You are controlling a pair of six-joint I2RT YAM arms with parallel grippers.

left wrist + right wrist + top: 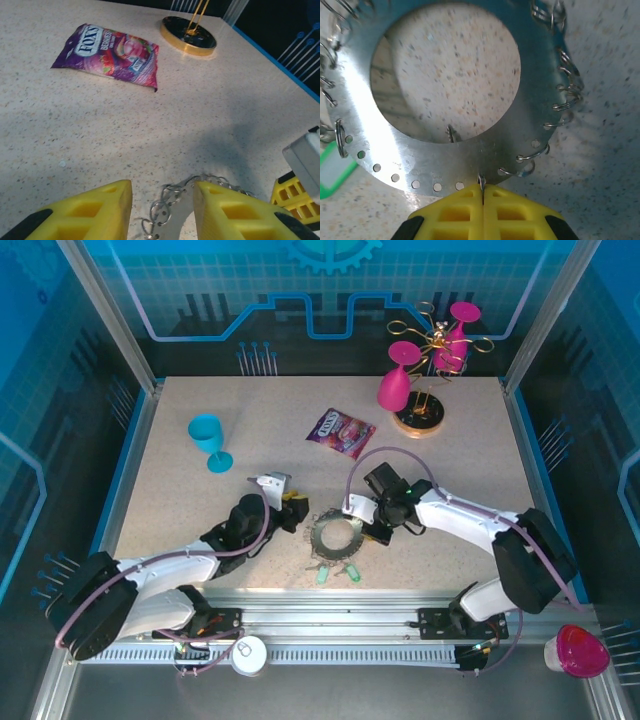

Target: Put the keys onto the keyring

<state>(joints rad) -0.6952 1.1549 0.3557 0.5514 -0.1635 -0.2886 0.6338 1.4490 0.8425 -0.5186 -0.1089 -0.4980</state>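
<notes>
I found the flat, silver, doughnut-shaped metal keyring [335, 532] lying on the speckled beige tabletop [250, 430] between the two arms. My right claw [482, 190] was closed, its yellow fingertips pinched on one small wire loop at the keyring's rim, the plate lying just ahead of the tips. My left claw [161, 192] stood open at the opposite side, rim and loops showing in its gap. Two small green-headed keys [322, 575] lay just beside the keyring's near edge.

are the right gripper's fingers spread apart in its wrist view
No, the right gripper has its yellow fingers pressed together at the rim of the keyring, with a thin wire loop nipped between them.
</notes>
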